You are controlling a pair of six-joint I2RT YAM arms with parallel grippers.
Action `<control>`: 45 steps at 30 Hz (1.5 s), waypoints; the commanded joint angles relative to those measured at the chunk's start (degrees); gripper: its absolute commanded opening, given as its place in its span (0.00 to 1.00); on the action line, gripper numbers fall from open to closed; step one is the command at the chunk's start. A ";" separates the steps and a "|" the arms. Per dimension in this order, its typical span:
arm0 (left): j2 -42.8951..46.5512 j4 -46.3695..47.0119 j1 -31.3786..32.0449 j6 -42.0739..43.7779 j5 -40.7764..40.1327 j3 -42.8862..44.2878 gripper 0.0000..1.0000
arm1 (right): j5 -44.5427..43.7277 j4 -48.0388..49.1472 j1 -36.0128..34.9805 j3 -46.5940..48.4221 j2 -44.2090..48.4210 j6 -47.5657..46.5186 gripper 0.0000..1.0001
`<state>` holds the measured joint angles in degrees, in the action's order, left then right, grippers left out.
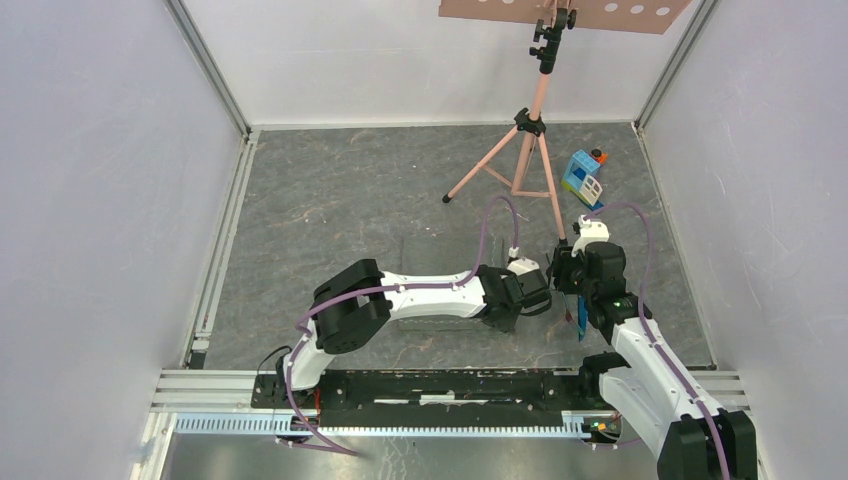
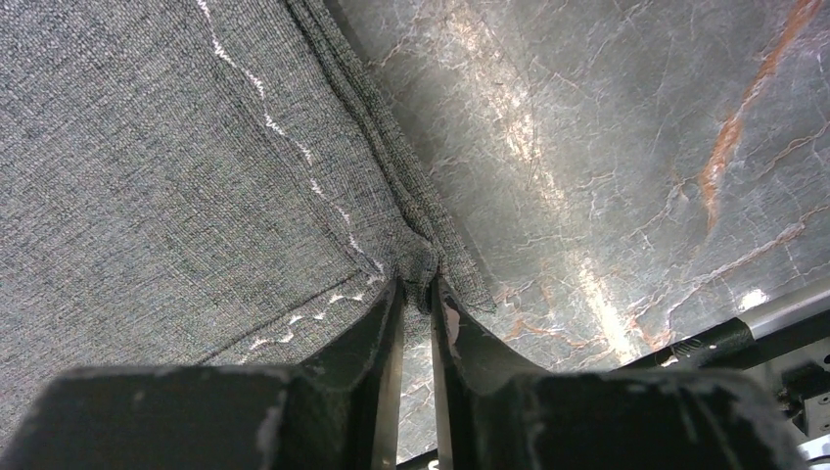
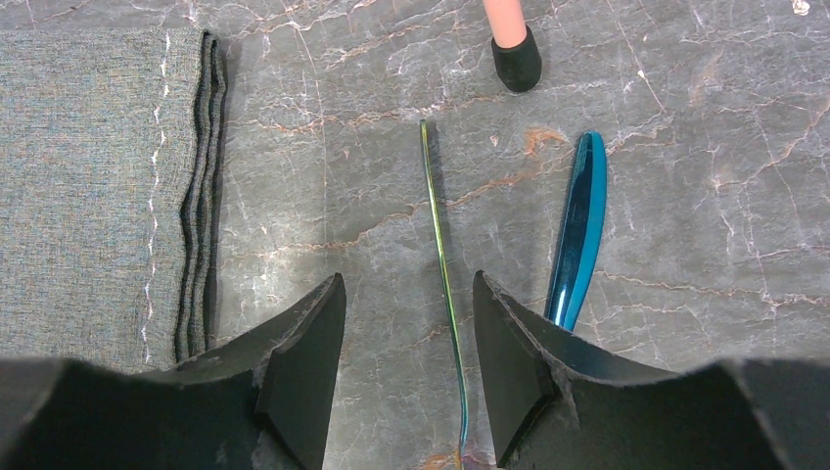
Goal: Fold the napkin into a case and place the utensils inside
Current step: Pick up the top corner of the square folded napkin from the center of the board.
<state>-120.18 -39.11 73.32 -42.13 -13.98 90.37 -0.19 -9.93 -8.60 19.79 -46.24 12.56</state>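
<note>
One napkin (image 3: 88,186), two utensils (image 3: 577,225)

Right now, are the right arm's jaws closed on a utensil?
No, the jaws stand open astride the thin utensil, which lies on the marbled floor.

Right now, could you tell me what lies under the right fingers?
A thin utensil lies on the floor between them; a blue utensil has its near end covered by one finger.
</note>
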 commanded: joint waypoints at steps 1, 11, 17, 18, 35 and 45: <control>2.78 0.36 0.07 0.97 -0.80 0.98 0.20 | 0.04 2.66 0.15 -0.26 -0.19 -0.53 0.57; 6.80 1.04 -0.38 0.11 -0.29 -1.23 0.12 | 0.03 2.61 0.08 -0.18 -0.22 -0.53 0.57; 8.14 4.03 -1.64 -0.46 3.78 -3.95 0.09 | 0.03 2.49 0.15 -0.19 -0.26 -0.60 0.57; 8.43 4.78 -2.02 -0.77 4.63 -4.84 0.09 | 0.04 2.48 0.11 -0.19 -0.39 -0.69 0.57; 14.30 23.07 -8.05 -4.46 19.66 -19.79 0.14 | 3.52 2.81 0.09 0.05 -2.60 -1.02 0.57; 13.75 24.34 -8.50 -4.55 20.74 -20.40 0.21 | 3.77 2.91 0.08 0.10 -3.20 -0.98 0.57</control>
<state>-108.49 -17.76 64.99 -44.82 5.37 70.35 3.03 -9.50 -8.60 19.79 -49.17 12.12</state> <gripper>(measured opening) 0.204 0.567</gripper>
